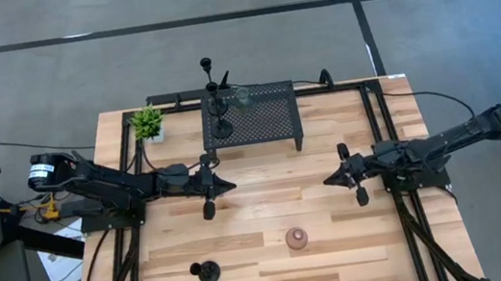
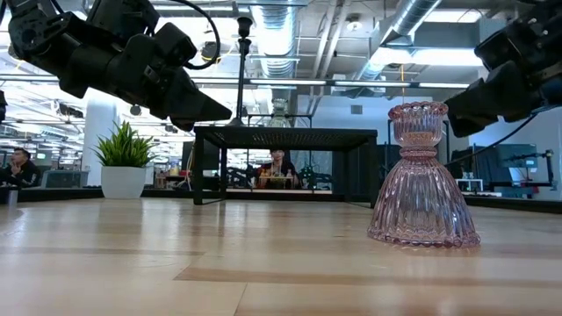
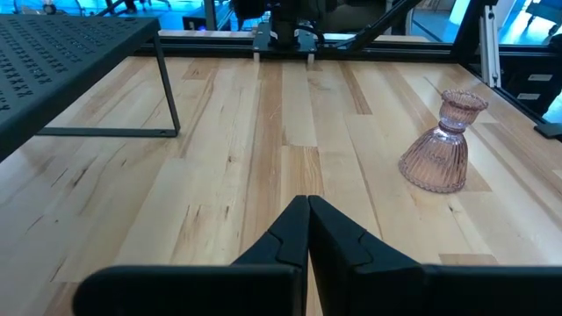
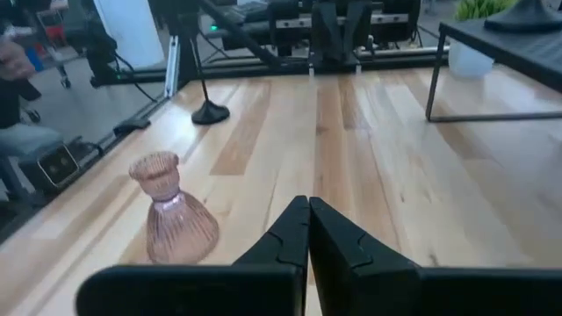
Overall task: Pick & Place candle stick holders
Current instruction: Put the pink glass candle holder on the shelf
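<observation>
A pinkish bell-shaped holder (image 1: 297, 239) stands upright on its wide base on the wooden table near the front; it also shows in the low view (image 2: 423, 180) and both wrist views (image 3: 439, 145) (image 4: 171, 211). A black stemmed holder (image 1: 207, 270) stands on its round base at the front left (image 4: 209, 105). Black stemmed holders (image 1: 219, 115) and a greenish translucent holder (image 1: 243, 95) stand on the black perforated stand (image 1: 267, 117). My left gripper (image 1: 231, 188) is shut and empty above mid-table. My right gripper (image 1: 327, 181) is shut and empty, facing it.
A small green potted plant (image 1: 146, 123) stands at the far left beside the stand. Black frame rails (image 1: 381, 133) run along the table's sides and back. Bare wood (image 1: 277, 190) lies between the two grippers. People sit in the room behind (image 2: 279, 167).
</observation>
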Motion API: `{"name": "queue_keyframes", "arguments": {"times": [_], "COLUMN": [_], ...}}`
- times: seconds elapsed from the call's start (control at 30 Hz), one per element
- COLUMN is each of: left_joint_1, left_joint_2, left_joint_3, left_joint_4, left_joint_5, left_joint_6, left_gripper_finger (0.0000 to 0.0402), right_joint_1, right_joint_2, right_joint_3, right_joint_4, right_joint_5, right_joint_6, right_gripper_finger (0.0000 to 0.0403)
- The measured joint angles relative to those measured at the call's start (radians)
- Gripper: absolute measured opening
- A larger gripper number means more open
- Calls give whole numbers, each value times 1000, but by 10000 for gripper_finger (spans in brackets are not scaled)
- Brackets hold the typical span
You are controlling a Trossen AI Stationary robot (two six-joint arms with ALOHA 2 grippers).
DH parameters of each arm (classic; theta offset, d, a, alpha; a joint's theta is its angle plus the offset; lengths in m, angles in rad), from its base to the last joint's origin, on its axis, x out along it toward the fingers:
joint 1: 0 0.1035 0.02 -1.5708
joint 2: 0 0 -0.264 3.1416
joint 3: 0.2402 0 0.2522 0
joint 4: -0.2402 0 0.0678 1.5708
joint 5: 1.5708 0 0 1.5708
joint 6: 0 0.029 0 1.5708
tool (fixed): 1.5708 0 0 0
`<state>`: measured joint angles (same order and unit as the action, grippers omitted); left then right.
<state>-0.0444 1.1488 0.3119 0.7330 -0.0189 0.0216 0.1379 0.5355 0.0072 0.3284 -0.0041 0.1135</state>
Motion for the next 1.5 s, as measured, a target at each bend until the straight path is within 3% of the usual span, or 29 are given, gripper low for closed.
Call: {"name": "queue_keyframes", "arguments": {"times": [0.23,0.4,0.9,1.17,1.5], "left_joint_1": [0,0,0,0,0], "left_joint_2": [0,0,0,0,0], "left_joint_3": [0,0,0,0,0], "left_joint_4": [0,0,0,0,0], "left_joint_5": [0,0,0,0,0], "left_joint_6": [0,0,0,0,0], "left_gripper_finger": [8,8,8,8,8], "right_joint_1": [0,0,84,131,139], "right_joint_2": [17,51,351,524,777], "right_joint_3": [0,2,81,89,175], "right_joint_4": [9,25,43,288,316], "right_joint_5": [-87,-74,-74,-74,-74], "right_joint_6": [11,31,10,12,184], "right_gripper_finger": [1,11,155,197,240]}}
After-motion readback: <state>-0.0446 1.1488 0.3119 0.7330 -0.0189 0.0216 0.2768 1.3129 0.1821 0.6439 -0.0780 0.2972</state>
